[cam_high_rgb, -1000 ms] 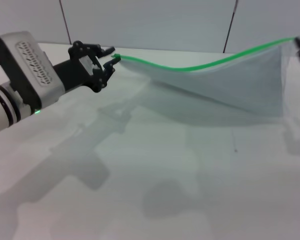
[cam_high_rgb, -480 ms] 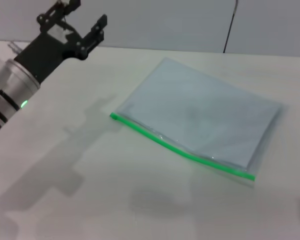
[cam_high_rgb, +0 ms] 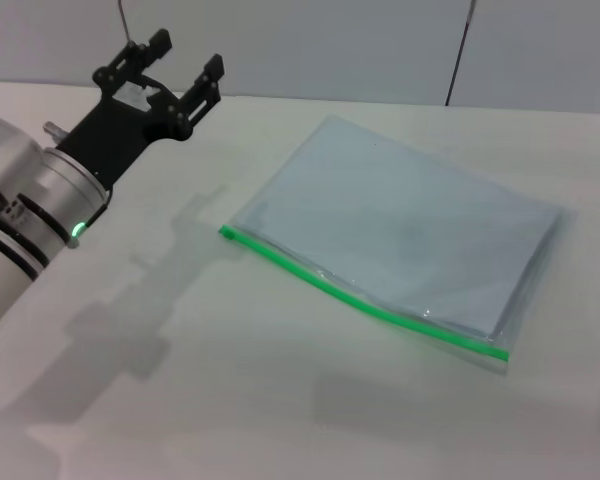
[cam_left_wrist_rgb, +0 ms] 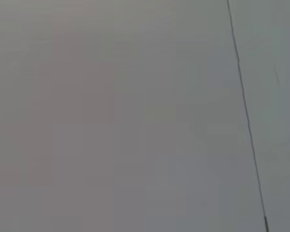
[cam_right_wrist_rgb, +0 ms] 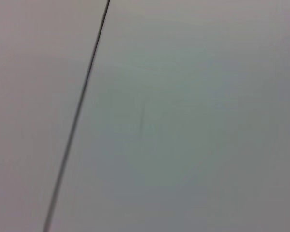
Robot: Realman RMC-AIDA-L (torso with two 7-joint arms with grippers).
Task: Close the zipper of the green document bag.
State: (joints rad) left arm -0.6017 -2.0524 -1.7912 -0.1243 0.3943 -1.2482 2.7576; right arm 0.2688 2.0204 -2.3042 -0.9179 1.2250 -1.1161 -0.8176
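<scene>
The left gripper (cam_high_rgb: 185,62) hangs at ten o'clock above the table (cam_high_rgb: 180,380), fingers spread wide, holding nothing. At three o'clock the bag (cam_high_rgb: 405,235) lies flat, zipper (cam_high_rgb: 360,302) on its near edge.

Worktop (cam_high_rgb: 280,400): plain white, matte, filling the near and middle ground. Soft grey shadows lie on it at near left and along the near edge.

Back wall (cam_high_rgb: 330,50): pale grey panels rising behind the far edge of the worktop. A thin dark vertical seam (cam_high_rgb: 461,50) splits the panels at far right; another short dark line shows at far left.

Both wrist views: blank grey panel crossed by one thin dark seam (cam_left_wrist_rgb: 246,121) (cam_right_wrist_rgb: 77,121).
</scene>
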